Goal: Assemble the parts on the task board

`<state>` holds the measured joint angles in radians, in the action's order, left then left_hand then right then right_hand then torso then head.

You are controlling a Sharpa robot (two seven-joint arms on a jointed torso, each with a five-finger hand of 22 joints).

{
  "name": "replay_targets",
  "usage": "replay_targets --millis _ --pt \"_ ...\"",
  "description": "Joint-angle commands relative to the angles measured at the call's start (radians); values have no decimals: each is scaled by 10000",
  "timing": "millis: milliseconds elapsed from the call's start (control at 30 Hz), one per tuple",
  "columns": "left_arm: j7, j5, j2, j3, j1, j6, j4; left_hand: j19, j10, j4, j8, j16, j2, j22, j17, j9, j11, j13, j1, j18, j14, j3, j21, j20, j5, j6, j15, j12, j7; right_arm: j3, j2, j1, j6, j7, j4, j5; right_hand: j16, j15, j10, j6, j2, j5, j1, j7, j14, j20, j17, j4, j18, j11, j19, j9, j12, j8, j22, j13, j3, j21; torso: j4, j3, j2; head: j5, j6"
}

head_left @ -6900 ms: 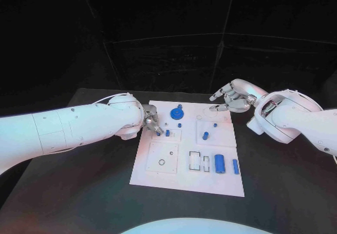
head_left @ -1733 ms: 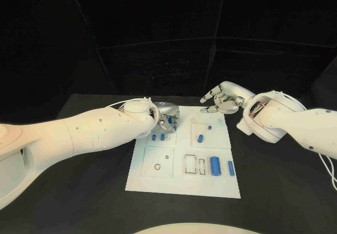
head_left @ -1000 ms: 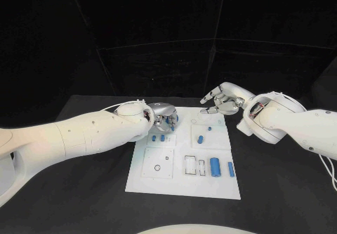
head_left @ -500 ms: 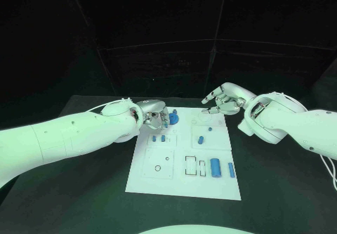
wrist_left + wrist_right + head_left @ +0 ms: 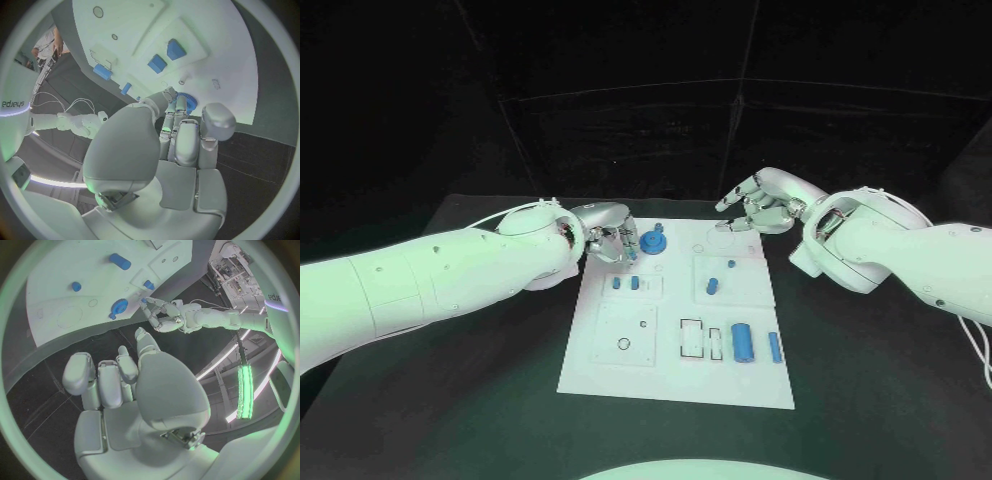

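Head view shows a black worktop [image 5: 459, 400] under dark walls, the white task board [image 5: 675, 385] at its middle with blue parts [image 5: 743, 342] near its front. Farther back, the left hand [image 5: 610, 238] has its fingertips at a round blue part [image 5: 653, 241], though a grip cannot be told. The right hand [image 5: 764, 208] hovers loosely curled, holding nothing, at the board's far corner.

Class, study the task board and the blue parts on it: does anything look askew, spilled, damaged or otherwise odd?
Nothing stands out. The task board lies flat on the table, unbroken. The blue parts sit tidily on it, none spilled onto the table. The left hand is beside the blue gear; the right hand hovers empty.
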<state>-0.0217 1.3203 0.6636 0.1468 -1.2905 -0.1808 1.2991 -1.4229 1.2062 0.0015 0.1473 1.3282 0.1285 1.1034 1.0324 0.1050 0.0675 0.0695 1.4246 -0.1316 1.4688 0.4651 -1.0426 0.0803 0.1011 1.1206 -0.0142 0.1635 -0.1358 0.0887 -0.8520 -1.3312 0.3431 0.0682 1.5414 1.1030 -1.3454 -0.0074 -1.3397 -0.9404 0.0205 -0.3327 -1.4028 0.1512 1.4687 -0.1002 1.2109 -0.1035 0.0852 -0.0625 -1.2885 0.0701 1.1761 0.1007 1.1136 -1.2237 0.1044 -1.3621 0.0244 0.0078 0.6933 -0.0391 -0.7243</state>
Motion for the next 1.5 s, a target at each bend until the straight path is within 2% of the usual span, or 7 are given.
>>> replay_targets --millis 33,533,1500 --pt "-328 -102 -70 -9 -8 530 -105 -51 76 10 -41 -36 -5 1 -14 1 -26 8 -115 173 123 67 -45 -14 -13 59 -61 -54 10 -6 15 -18 -7 -34 3 35 28 -56 93 -91 -59 -38 -36 -6 242 18 -12 -6 115 7 64 6 -41 69 -3 9 38 46 -16 6 4 -15 -6" --pt "-635 -93 -217 -7 14 1048 -390 -41 69 4 -58 -50 3 -12 -53 -4 -25 7 -142 169 115 74 -24 -13 -33 47 -60 -77 12 -5 23 -18 -12 -28 31 35 28 -56 93 -91 -59 -38 -36 -6 242 18 -12 -6 115 7 64 6 -41 69 -3 9 38 46 -9 4 -2 -36 -62" --pt "-776 -28 -507 -3 42 1133 -646 -29 75 -11 -83 -62 38 -7 -100 -12 -22 10 -206 167 104 65 -17 -11 -83 37 -58 -114 11 -5 61 -18 -26 -12 52 35 33 -58 90 -93 -61 -38 -45 -8 244 20 -12 -11 116 10 65 6 -38 74 -11 8 46 54 -11 3 -3 -33 -106"
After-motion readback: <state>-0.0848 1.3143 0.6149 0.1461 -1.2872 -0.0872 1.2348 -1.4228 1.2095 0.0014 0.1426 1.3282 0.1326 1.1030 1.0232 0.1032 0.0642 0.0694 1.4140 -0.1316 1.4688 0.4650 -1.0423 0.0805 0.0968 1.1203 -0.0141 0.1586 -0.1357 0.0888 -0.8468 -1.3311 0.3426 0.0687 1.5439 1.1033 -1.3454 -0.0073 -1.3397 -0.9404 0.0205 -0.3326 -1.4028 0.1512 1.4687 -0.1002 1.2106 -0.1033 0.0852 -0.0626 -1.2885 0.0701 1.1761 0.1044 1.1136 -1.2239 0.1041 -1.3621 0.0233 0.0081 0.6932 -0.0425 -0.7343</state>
